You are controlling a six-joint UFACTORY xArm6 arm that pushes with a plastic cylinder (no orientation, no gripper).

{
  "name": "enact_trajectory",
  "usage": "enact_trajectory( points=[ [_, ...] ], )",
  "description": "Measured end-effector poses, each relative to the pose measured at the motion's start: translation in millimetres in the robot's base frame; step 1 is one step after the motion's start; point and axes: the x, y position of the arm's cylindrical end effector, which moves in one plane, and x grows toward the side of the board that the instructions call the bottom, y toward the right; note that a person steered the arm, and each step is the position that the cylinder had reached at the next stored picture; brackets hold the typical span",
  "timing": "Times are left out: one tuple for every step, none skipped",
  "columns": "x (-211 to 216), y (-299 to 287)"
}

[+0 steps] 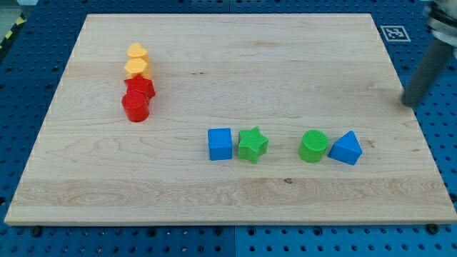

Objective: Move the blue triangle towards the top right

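The blue triangle (346, 148) lies on the wooden board (228, 207) at the lower right, touching or almost touching a green cylinder (313, 146) on its left. My tip (408, 103) is at the board's right edge, above and to the right of the blue triangle, apart from it. The rod rises blurred toward the view's top right corner.
A green star (253, 145) and a blue cube (220, 143) lie left of the green cylinder. At the upper left stands a column: two yellow blocks (136, 61), a red block (140, 88) and a red cylinder (135, 106). A marker tag (394, 33) lies off the board's top right.
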Motion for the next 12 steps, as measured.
enact_trajectory(
  points=[
    [84,6],
    [153,-22],
    [155,-85],
    [151,-158],
    [151,-166],
    [127,-165],
    [99,-162],
    [98,-162],
    [85,-161],
    [83,-143],
    [83,-115],
    [77,-111]
  ],
)
